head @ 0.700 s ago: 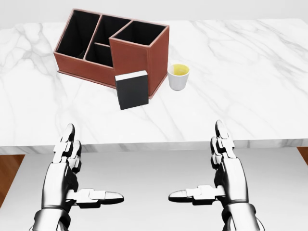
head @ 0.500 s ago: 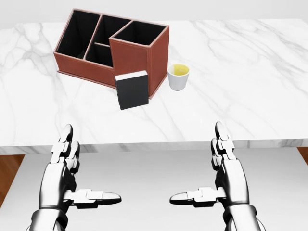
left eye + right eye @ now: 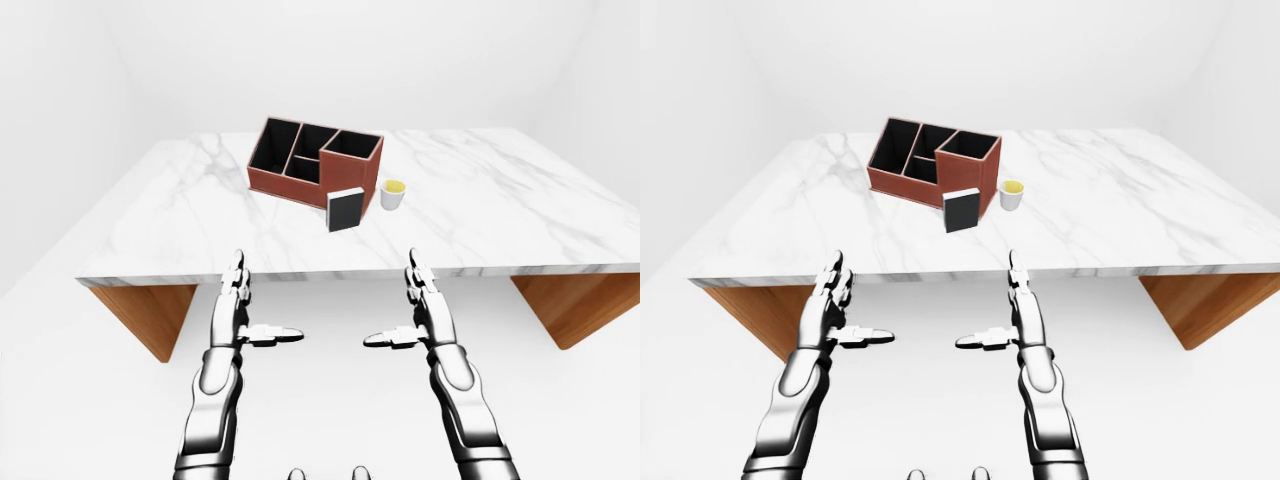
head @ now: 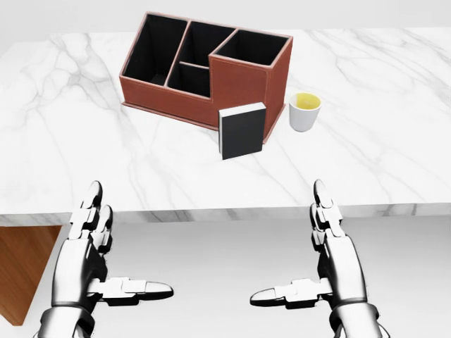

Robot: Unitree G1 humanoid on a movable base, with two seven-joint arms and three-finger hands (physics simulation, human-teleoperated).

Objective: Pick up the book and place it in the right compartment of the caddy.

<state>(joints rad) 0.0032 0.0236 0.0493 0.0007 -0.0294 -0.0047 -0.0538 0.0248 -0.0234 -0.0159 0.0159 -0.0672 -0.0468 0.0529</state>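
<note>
A black book [image 4: 243, 131] with a white page edge stands upright on the marble table [image 4: 106, 162], leaning against the tall right compartment [image 4: 251, 48] of the brown caddy [image 4: 201, 70]. The caddy's black-lined compartments show nothing inside. Both my hands hover low in the head view, short of the table's near edge. My left hand [image 4: 106, 260] is open, fingers pointing up and thumb out. My right hand [image 4: 310, 260] mirrors it, also open. Neither touches anything.
A white cup [image 4: 305, 111] with yellow liquid stands just right of the book and caddy. The table's near edge [image 4: 225, 211] runs between my hands and the book. Wooden supports [image 3: 150, 310] sit under both table ends.
The whole picture has shifted: caddy, book and cup now lie further right in the head view, so the camera moved left. Both hands stay open in the same pose.
</note>
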